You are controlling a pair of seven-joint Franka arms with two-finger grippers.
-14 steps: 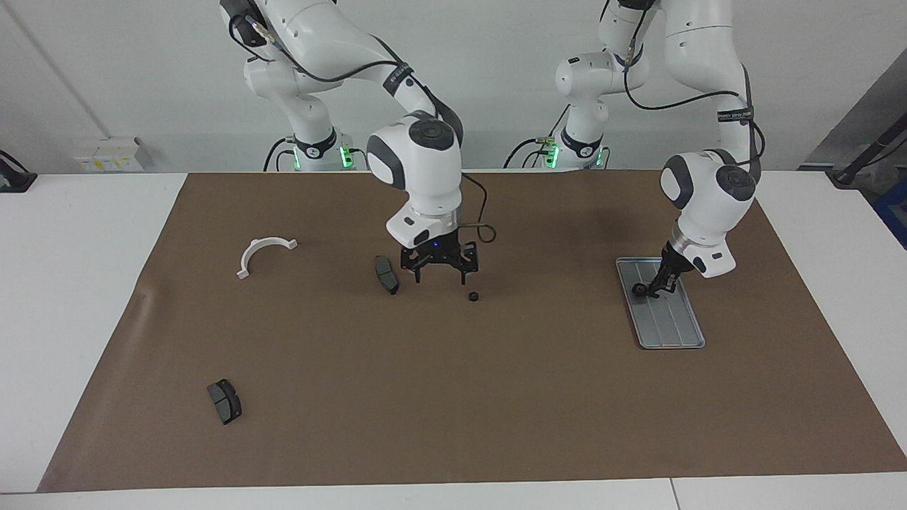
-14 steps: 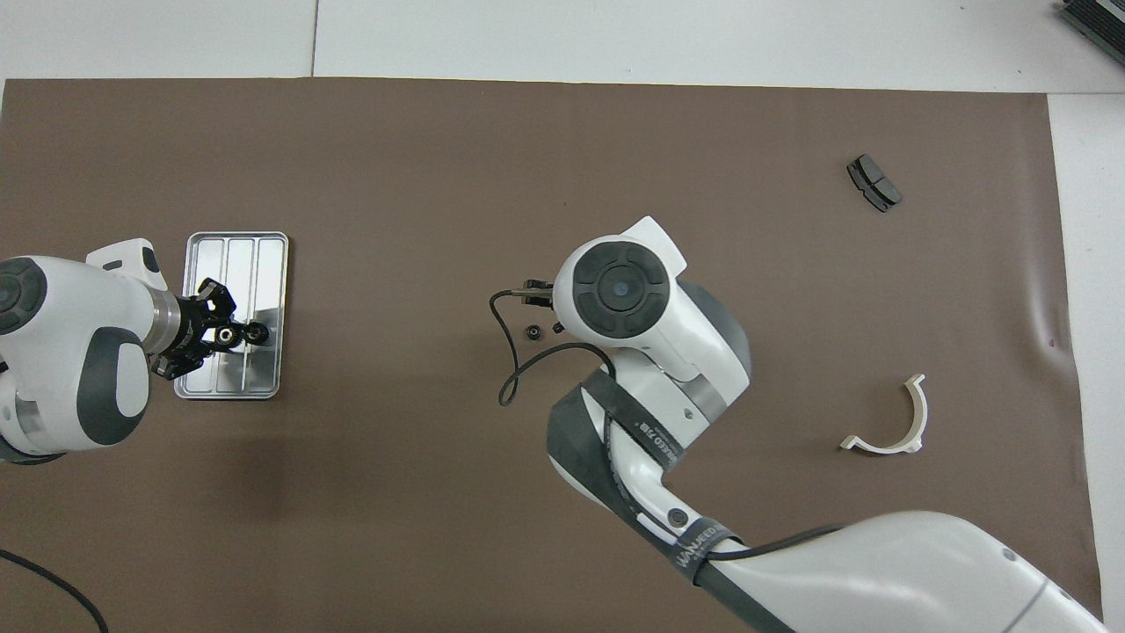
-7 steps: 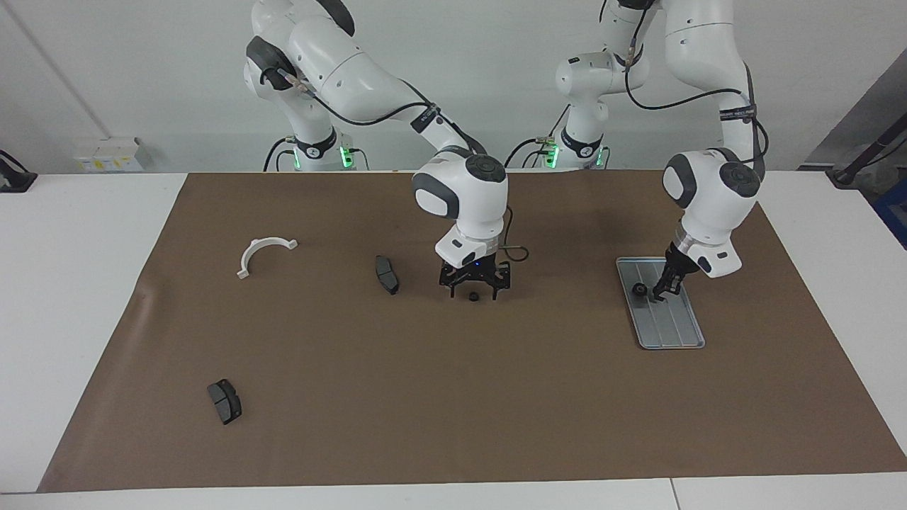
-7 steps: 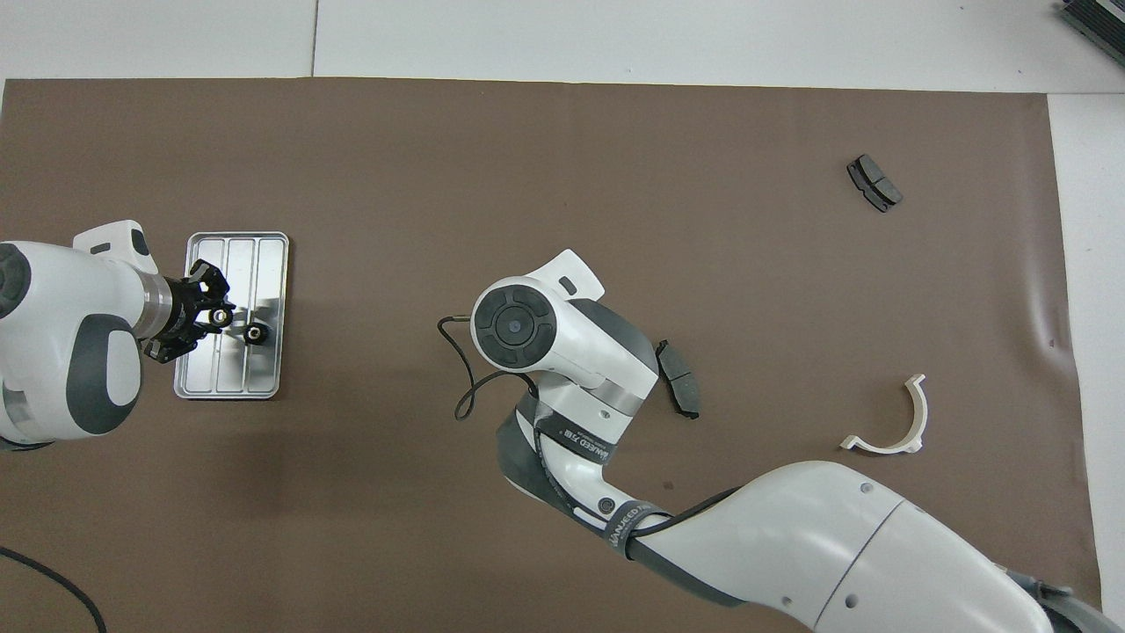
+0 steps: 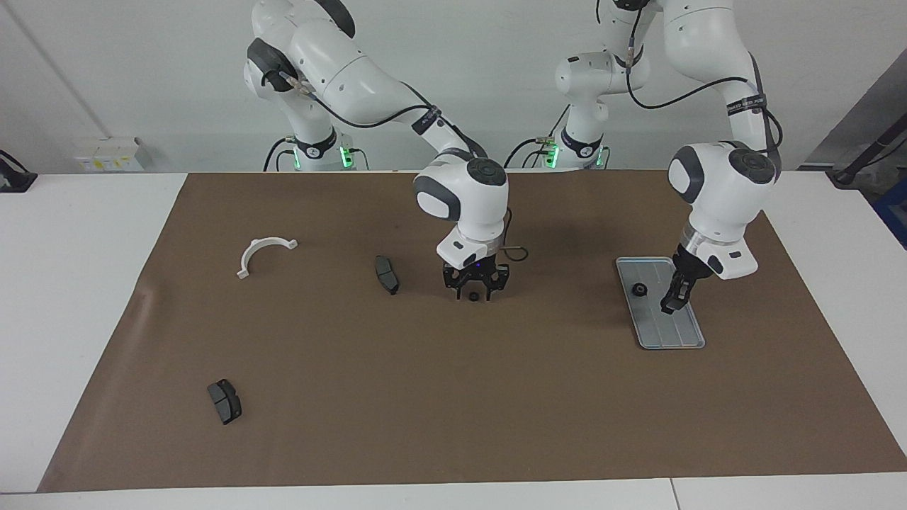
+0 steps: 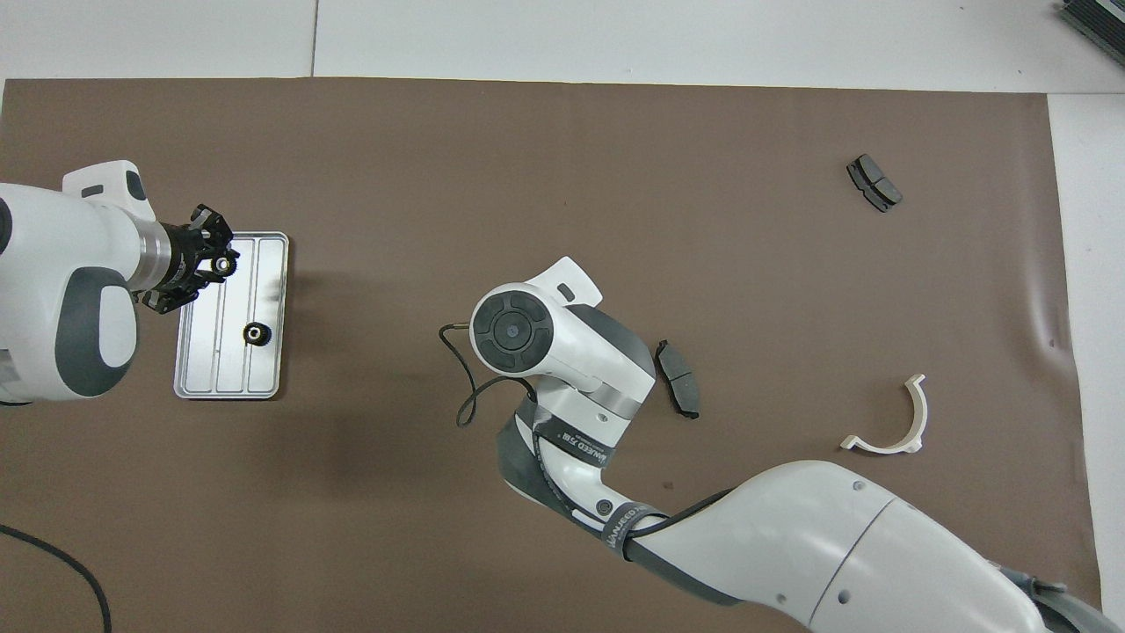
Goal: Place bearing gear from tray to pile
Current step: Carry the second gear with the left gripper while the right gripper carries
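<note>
The grooved metal tray lies toward the left arm's end of the table. One small black bearing gear sits on it. My left gripper holds another small black gear over the tray's end farthest from the robots, apart from the tray gear. A third small black gear rests on the brown mat mid-table. My right gripper is low over it, open, with a finger on either side. In the overhead view the right wrist hides this gear and the fingers.
The pile's parts are scattered toward the right arm's end: a white half-ring bracket, a brake pad beside the right hand, and another pad farther from the robots. A loose cable hangs off the right wrist.
My right gripper moved from beside the brake pad to over the mat gear, sank around it and narrowed its jaws. My left gripper drew away from the tray gear, which stayed put.
</note>
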